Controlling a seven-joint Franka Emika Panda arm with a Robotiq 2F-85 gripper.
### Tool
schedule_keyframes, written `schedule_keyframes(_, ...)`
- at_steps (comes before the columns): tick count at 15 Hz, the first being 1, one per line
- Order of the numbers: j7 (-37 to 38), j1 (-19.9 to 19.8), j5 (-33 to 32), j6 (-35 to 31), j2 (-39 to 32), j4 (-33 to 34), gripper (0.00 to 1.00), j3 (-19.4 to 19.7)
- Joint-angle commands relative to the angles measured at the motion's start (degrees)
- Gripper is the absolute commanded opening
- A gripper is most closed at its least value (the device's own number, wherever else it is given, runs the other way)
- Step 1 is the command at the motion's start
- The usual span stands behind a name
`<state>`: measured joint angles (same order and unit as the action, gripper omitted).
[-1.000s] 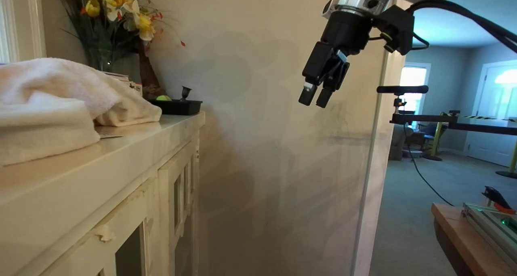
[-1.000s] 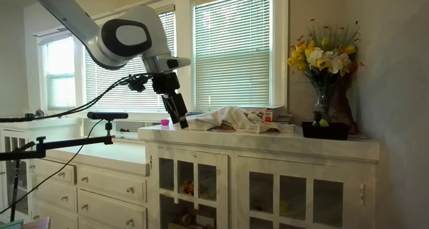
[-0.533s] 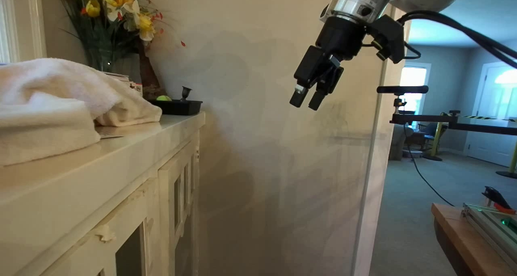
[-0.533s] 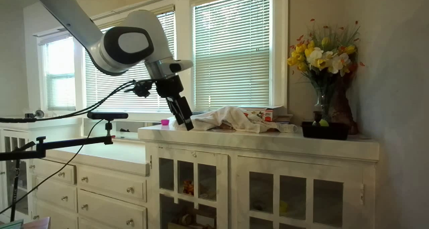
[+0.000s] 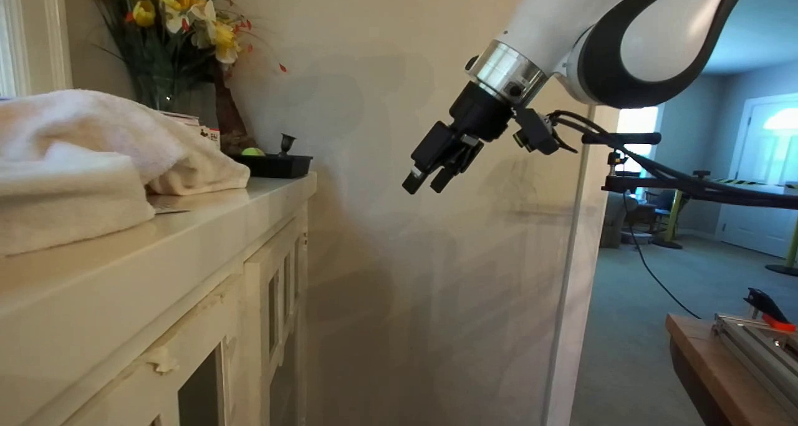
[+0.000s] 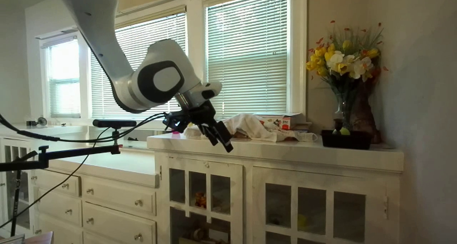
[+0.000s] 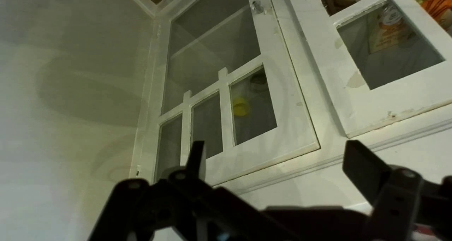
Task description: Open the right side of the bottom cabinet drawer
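Observation:
The white cabinet has two glass-paned doors. The right door [image 6: 259, 201] looks shut in an exterior view. In the wrist view, the same door [image 7: 293, 110] stands beside the wall with its clear knob [image 7: 257, 7] near the top of the picture. The left door [image 6: 236, 201] is beside it and also shows in the wrist view [image 7: 356, 107]. My gripper [image 7: 274, 144] is open and empty, its two fingers wide apart. In both exterior views the gripper [image 5: 426, 184] [image 6: 222, 145] hangs in the air, tilted down, in front of the cabinet top and apart from the doors.
The cabinet top [image 6: 389, 158] juts out above the doors. On it lie a white cloth [image 6: 250, 128], a black tray [image 6: 346, 139] and a flower vase [image 6: 342, 106]. A wall [image 5: 386, 257] closes off the right side. A camera arm [image 6: 78, 152] and drawers [image 6: 114, 195] are to the left.
The arm has come down and forward. The gripper has moved right and down in one exterior view and left and down in another, tilting more. The cabinet doors have not moved.

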<state>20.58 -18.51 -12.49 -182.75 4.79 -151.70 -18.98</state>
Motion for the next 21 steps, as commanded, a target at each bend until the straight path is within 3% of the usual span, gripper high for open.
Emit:
schedule_keyframes(1,0.6,-5.2,-6.5,-1.9,-6.0,5.9,1.00,-2.9)
schedule_keyframes(4,0.9,-3.7,-10.9,-1.4,-8.5,9.6,1.00,-1.4)
schedule_keyframes(8,4.0,2.0,-16.0,-0.5,-11.9,13.3,1.00,3.6)
schedule_keyframes(11,9.9,9.9,-18.7,0.6,-14.7,16.9,1.00,12.4)
schedule_keyframes(16,23.3,28.0,-22.2,1.9,-24.3,25.1,1.00,31.0)
schedule_keyframes(18,27.6,34.9,-20.8,2.3,-28.0,26.6,1.00,36.6)
schedule_keyframes(21,32.9,41.6,-18.2,2.9,-32.2,27.0,1.00,40.8)
